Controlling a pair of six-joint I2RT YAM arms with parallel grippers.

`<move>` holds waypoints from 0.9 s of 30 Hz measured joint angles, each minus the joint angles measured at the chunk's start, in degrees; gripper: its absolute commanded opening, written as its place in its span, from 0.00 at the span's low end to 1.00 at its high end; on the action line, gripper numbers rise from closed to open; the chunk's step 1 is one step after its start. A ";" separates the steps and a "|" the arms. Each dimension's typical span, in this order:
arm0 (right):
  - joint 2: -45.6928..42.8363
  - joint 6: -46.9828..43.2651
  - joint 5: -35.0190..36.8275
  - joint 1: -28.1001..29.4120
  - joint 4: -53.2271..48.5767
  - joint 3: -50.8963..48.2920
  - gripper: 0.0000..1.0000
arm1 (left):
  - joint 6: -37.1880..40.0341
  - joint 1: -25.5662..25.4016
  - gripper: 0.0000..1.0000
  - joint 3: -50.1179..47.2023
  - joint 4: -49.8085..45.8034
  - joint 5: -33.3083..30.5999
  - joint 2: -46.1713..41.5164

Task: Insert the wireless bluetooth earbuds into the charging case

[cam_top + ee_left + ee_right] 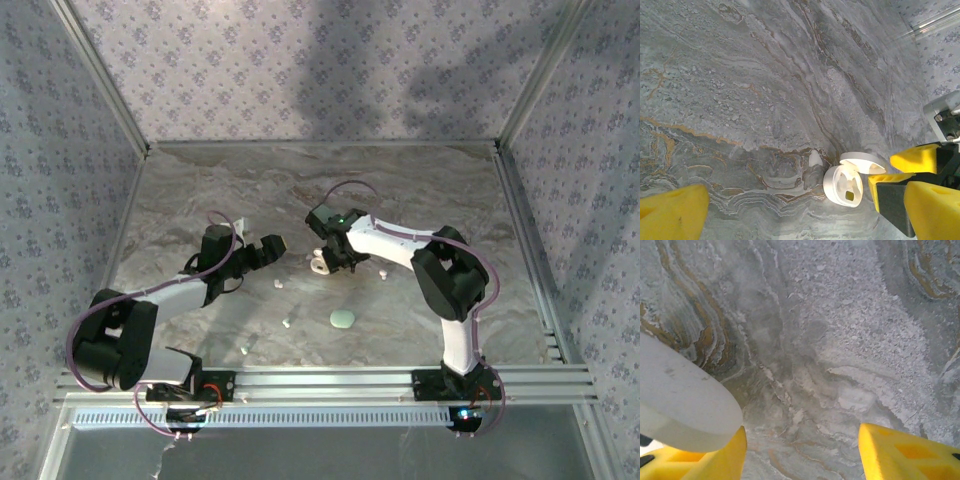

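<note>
Left claw [276, 246] hanging wide apart, empty. Right claw [334, 260] sitting half apart, gripping nothing; open white case [844, 186] lying just beside its finger. Best nudging gently, not tipping it.

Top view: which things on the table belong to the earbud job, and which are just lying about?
Job:
- open white case
- four tiny earbuds

Lying about, probably:
- mint oval pod, apart from the case

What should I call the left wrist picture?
Open white case on marble table.
</note>
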 measured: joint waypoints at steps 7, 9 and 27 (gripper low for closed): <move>0.20 -0.22 0.04 -1.46 -0.02 0.66 0.63 | 0.04 -0.48 1.00 0.00 -0.02 -0.02 -0.02; 0.20 -0.22 0.04 -1.77 -0.02 0.72 0.63 | 0.22 -1.42 1.00 0.02 -0.04 -0.07 -0.02; -24.98 1.79 -9.25 -11.34 7.04 -23.30 0.66 | 9.42 -17.81 1.00 5.20 -2.64 -3.56 -2.38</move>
